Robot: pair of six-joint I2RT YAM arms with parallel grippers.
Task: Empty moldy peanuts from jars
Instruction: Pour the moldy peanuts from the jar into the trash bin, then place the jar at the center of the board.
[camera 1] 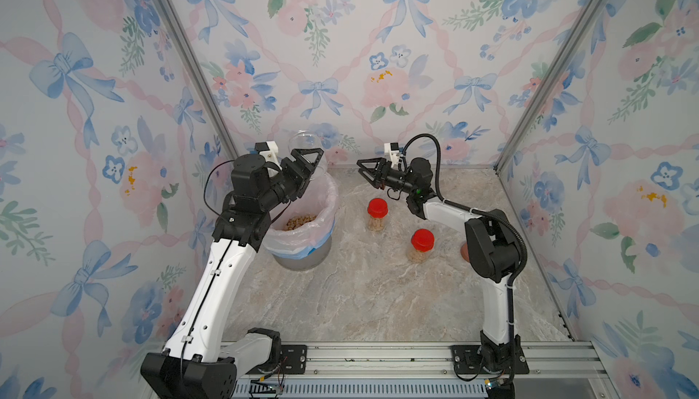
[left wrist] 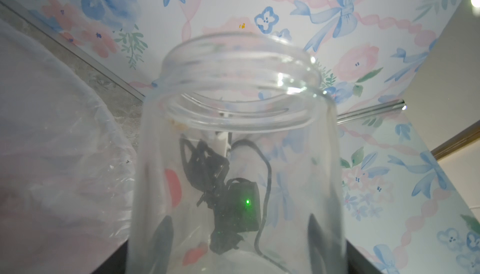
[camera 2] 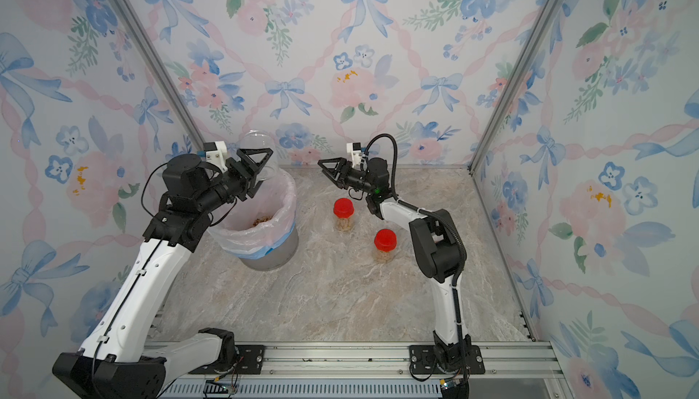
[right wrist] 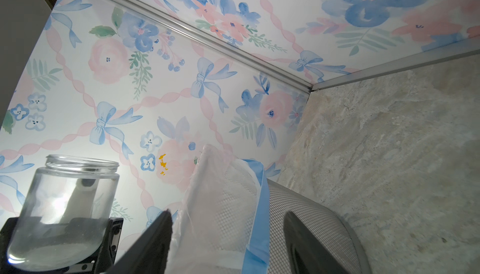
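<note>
My left gripper (camera 1: pixel 314 162) (camera 2: pixel 264 162) (left wrist: pixel 240 246) is shut on a wide clear jar (camera 1: pixel 304 143) (camera 2: pixel 259 143) (left wrist: pixel 239 129) (right wrist: pixel 65 207). The jar has no lid, looks empty, and hangs on its side over the bin's back rim. A heap of moldy peanuts (camera 1: pixel 300 222) (camera 2: pixel 261 221) lies in the bin. Two slim jars with red lids (camera 1: pixel 377 215) (camera 1: pixel 421 246) (camera 2: pixel 343 215) (camera 2: pixel 385 246) stand on the table, with peanuts inside them. My right gripper (camera 1: pixel 359 164) (camera 2: pixel 319 162) (right wrist: pixel 227 223) hovers open and empty right of the bin, above the farther red-lidded jar.
The grey mesh bin (camera 1: pixel 302 257) (camera 2: pixel 272 257) (right wrist: pixel 311 220) with its pinkish liner (left wrist: pixel 65 155) stands at the back left. Floral walls close in three sides. A brownish object (camera 1: pixel 464 251) peeks out behind my right arm's elbow.
</note>
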